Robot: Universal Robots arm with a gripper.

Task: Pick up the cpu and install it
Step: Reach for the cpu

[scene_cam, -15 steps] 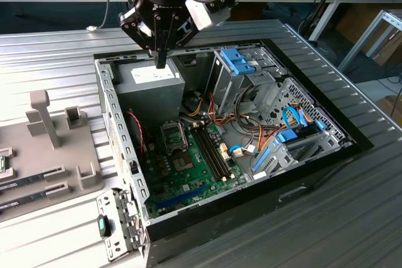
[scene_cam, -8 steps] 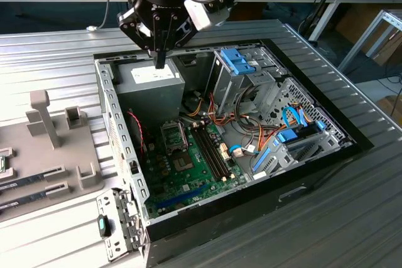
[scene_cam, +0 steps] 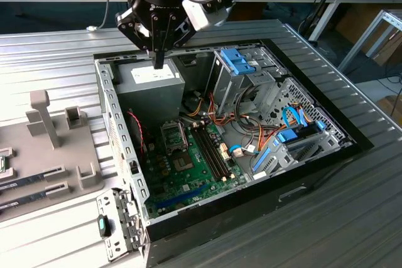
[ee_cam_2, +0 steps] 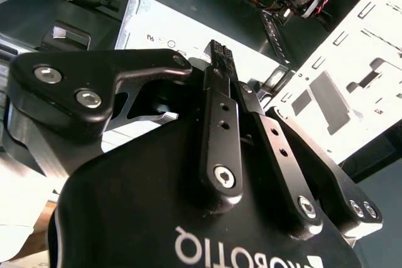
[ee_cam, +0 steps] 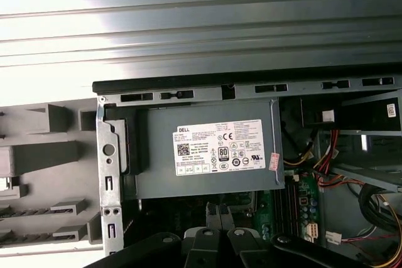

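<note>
So the pincer [scene_cam: 158, 59] is pinched closed with nothing showing between its fingers, hanging right over the grey power supply [scene_cam: 151, 95] at the 11 o'clock corner of the open computer case [scene_cam: 251, 202] in the exterior view. I can't honestly spot the cpu. The black socket frame [scene_cam: 174, 135], toward 6 o'clock from the power supply, has a greyish middle, but whether that's a seated chip or a bare socket I can't tell.

Black gripper [ee_cam_2: 220, 51], 2 slim fingers [ee_cam_2: 220, 123], silver hex screws [ee_cam_2: 224, 176], white lettering [ee_cam_2: 251, 252], whitish block [scene_cam: 196, 16], perhaps plastic, at wrist
</note>
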